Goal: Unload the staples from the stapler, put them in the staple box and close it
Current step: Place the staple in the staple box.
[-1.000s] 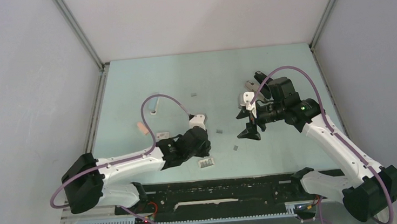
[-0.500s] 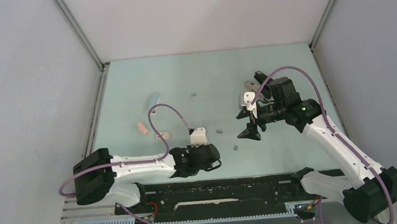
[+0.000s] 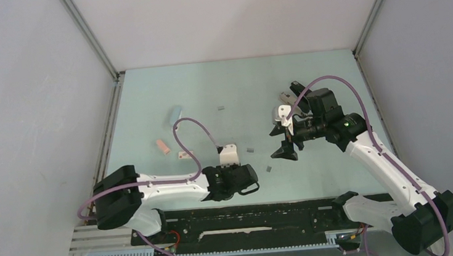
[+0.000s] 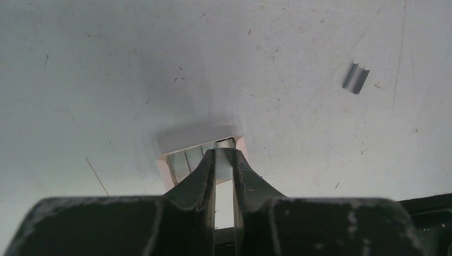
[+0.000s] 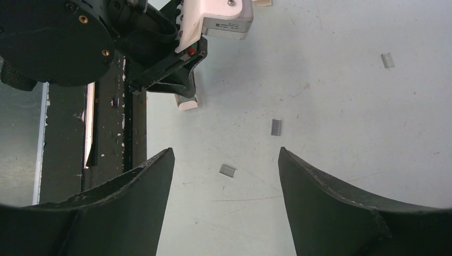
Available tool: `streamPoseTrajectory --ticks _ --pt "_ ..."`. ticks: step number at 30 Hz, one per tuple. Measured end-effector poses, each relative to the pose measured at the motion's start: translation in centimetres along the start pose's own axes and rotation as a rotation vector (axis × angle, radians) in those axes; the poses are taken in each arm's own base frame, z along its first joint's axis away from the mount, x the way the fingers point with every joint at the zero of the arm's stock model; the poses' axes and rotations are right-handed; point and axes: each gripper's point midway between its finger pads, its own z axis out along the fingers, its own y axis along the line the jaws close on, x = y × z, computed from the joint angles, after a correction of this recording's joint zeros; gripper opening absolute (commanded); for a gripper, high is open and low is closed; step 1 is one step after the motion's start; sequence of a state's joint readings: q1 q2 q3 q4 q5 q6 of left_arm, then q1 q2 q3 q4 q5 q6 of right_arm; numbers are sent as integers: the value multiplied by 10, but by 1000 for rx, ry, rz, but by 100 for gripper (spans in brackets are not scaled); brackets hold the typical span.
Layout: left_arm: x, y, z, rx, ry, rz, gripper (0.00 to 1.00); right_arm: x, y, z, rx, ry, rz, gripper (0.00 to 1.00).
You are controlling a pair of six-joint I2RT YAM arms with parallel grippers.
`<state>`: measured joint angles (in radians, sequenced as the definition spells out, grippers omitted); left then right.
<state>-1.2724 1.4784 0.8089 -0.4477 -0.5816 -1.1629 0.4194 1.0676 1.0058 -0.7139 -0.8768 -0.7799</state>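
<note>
At the green table's (image 3: 208, 86) near edge, the left gripper (image 4: 224, 156) has swung onto a small pale box (image 4: 197, 140), fingers nearly together, seemingly pinching silvery-grey metal staples (image 4: 193, 159); others lie scattered. The right gripper (image 5: 225, 154) gapes, empty. Unloading seems advanced.

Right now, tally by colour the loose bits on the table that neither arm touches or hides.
Silvery-grey staples: 3
Pink block: 1
Light blue piece: 1
Whitish piece: 1
Total: 6
</note>
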Motion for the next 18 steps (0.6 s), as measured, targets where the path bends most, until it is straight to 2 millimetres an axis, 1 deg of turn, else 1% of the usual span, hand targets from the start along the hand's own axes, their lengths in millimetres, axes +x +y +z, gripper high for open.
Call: streamPoseTrajectory --ticks 10,18 --pt "6 8 -1 -51 -16 -35 11 0 0 0 0 0 0 81" --pt "13 16 5 -98 -6 -36 12 0 0 0 -1 -1 0 81"
